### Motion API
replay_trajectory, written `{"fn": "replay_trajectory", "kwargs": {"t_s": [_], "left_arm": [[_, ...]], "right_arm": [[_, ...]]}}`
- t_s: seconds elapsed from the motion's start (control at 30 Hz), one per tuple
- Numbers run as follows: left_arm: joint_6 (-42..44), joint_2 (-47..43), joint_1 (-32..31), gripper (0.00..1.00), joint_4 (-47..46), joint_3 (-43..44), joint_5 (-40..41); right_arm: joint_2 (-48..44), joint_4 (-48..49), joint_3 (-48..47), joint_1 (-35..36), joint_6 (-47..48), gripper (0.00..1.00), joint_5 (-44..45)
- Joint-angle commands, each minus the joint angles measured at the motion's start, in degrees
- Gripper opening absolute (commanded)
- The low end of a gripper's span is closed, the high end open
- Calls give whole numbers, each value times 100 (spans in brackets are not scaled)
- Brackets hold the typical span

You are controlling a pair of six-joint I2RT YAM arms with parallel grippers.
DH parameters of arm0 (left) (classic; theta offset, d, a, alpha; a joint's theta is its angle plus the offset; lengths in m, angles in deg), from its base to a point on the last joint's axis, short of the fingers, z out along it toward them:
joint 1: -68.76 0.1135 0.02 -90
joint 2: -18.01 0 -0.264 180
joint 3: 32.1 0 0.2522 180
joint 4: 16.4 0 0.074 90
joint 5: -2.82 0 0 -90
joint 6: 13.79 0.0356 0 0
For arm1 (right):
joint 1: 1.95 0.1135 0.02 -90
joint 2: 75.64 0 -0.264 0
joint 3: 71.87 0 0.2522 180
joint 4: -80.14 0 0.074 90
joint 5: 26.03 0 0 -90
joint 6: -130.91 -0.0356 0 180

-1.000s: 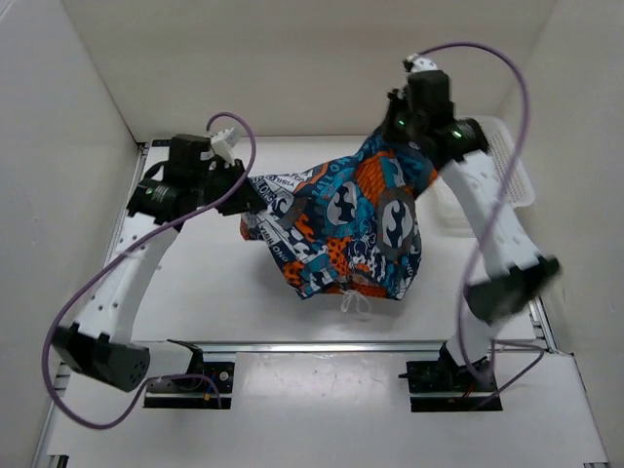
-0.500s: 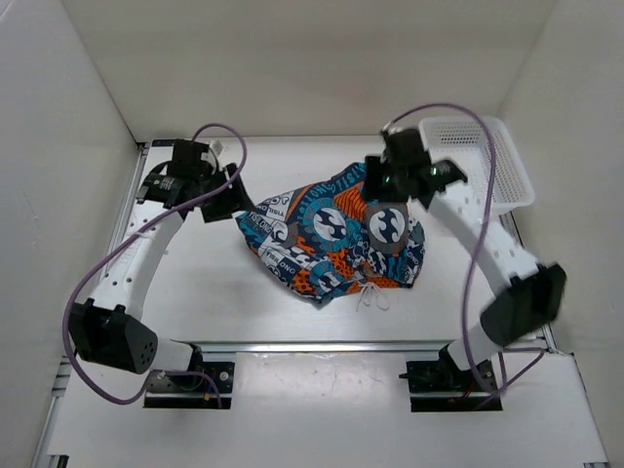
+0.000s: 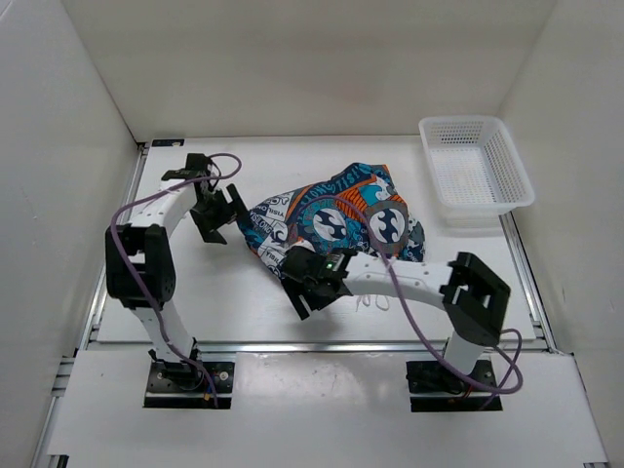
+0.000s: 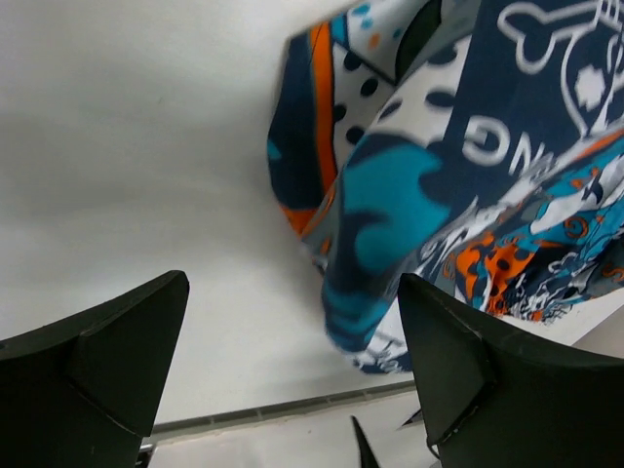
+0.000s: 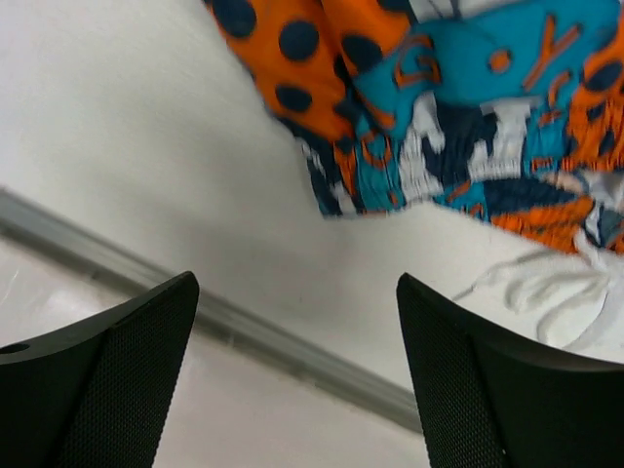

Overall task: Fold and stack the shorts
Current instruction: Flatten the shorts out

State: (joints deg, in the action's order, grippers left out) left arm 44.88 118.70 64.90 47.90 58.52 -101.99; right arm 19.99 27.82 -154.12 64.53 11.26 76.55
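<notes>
1. Left hand (image 3: pixel 213 210): jaws wide, holding nothing. It sits low over the bench (image 3: pixel 224 292), just beside the left edge of the shorts (image 3: pixel 336 219).
2. Right hand (image 3: pixel 310 283): jaws wide, empty. It is at the near-left edge of the shorts, with the white drawstring (image 5: pixel 546 288) nearby.
3. Shorts: crumpled heap, mid-bench, not folded.
4. Bench: white, with a metal rail (image 3: pixel 312 344) along the near edge.
5. Basket (image 3: pixel 478 125): white mesh, far right corner, apart from the shorts.
6. Walls (image 3: pixel 292 68): plain white, on three sides.
</notes>
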Motion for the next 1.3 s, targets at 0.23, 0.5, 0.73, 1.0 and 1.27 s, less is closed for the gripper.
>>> {"fn": "replay_trajectory", "kwargs": {"t_s": [0.23, 0.5, 0.73, 1.0, 1.27], "left_arm": [[-207, 645, -202, 74, -247, 892, -111], [-207, 1006, -317, 10, -247, 1331, -163], [-329, 1006, -317, 10, -177, 2348, -505], [-268, 269, -599, 10, 631, 4039, -427], [-145, -1893, -1381, 72, 483, 267, 381]], "right_arm": [[1509, 192, -1044, -328, 214, 67, 1326], [1293, 253, -1027, -767, 214, 0, 1598], [299, -1, -1209, -1784, 960, 0, 2037], [-912, -257, -2538, -2894, 1971, 0, 2144], [-3407, 104, 271, -2517, 1745, 6, 2003]]}}
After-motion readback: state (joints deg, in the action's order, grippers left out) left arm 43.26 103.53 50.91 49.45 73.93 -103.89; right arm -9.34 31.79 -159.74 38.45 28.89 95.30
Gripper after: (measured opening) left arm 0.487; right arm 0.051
